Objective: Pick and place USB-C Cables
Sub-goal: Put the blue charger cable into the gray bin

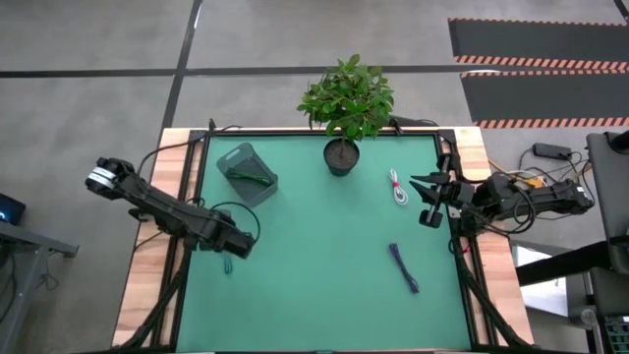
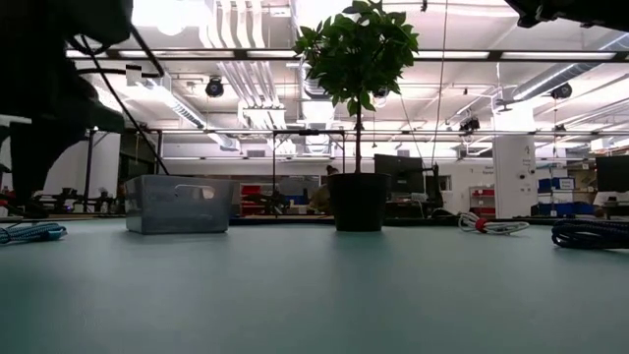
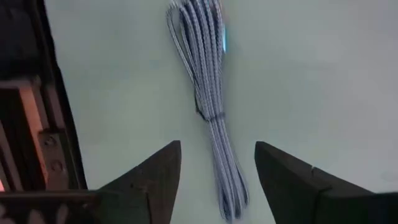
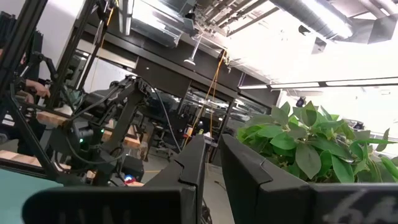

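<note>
Two arms flank your green mat. Taking the mat in the high view as a clock face, your left arm enters at 9 o'clock and your right arm at 3 o'clock.

Plant: potted, standing at 12 o'clock near the far edge.

Basket: grey plastic, at 10 o'clock. Something thin and green lies inside it; you cannot tell more from above.

Left gripper: low over the mat at 8 o'clock. In the left wrist view your fingers are spread apart, one on each side of the teal cable, and are not touching it. They grip nothing.

Right gripper: at 3 o'clock, by the mat's edge. In the right wrist view the fingers point level toward the plant, with only a narrow gap between them and nothing held.

Cables, all lying flat:
- Purple cable: at 5 o'clock, well apart from both grippers.
- White cable: with red, at 2 o'clock, near the right gripper and not touching it.
- Teal cable: at 8 o'clock, a bundle tied at its middle, under your left gripper; in the low view it lies at the far left edge.
</note>
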Controlling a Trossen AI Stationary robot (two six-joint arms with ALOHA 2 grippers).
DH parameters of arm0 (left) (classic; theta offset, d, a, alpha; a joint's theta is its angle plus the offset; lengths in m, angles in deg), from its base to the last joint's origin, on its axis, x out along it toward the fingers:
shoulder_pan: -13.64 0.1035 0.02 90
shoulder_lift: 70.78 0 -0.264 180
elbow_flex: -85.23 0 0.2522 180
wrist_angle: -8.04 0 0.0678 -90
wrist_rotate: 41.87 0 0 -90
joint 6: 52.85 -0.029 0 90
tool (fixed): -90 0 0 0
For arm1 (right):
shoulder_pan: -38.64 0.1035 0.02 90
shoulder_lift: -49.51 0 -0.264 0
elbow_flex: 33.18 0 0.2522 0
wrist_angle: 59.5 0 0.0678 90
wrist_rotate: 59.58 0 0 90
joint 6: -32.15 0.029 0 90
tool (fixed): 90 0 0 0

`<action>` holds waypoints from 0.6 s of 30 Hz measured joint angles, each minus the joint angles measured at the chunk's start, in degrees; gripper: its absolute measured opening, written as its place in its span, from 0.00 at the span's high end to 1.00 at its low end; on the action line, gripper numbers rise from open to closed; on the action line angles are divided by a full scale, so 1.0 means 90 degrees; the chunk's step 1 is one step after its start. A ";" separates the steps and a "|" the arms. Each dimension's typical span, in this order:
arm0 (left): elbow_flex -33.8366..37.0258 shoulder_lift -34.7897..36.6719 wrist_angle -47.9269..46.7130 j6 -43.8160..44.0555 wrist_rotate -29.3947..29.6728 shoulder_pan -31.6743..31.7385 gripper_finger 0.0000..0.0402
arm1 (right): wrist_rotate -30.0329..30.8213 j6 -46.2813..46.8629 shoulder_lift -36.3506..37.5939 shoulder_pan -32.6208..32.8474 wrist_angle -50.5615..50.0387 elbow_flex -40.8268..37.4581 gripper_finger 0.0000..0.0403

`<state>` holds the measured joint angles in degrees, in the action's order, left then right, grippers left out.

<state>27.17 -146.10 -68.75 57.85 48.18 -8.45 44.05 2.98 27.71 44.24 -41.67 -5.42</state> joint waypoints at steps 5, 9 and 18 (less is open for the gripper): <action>0.0199 -0.0006 0.0140 0.0017 0.0210 0.0013 0.52 | 0.0000 0.0002 0.0000 0.0000 -0.0010 0.0000 0.89; 0.0369 -0.0008 0.0392 0.0160 0.0212 0.0015 0.52 | 0.0000 0.0002 -0.0002 -0.0001 -0.0021 0.0000 0.89; 0.0475 -0.0021 0.0455 0.0183 0.0406 0.0032 0.52 | 0.0005 -0.0002 -0.0002 0.0000 -0.0051 0.0000 0.89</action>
<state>31.45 -146.28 -64.66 59.50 51.84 -8.16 44.09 2.96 27.68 44.24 -42.13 -5.42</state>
